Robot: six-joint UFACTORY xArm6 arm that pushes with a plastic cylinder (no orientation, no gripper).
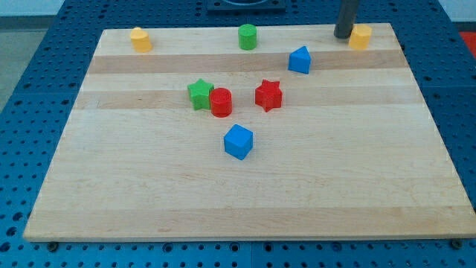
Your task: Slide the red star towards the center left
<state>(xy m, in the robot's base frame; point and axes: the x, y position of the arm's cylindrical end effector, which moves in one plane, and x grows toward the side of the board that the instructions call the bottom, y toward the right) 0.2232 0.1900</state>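
My tool (343, 35) — a bare rod, holding nothing — sits far from the red star (268, 95); beyond it, the red cylinder (221, 102) is clear of the tool's leftward path.

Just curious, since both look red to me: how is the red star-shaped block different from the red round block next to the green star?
The red star-shaped block has points around its outline; the red round cylinder block has a smooth curved side and a flat circular top. The star stands alone, apart from its neighbours; the cylinder sits against the green star-shaped block. The star lies further to the view's right than the cylinder. Both are red, similar in size, and rest on the wooden board.
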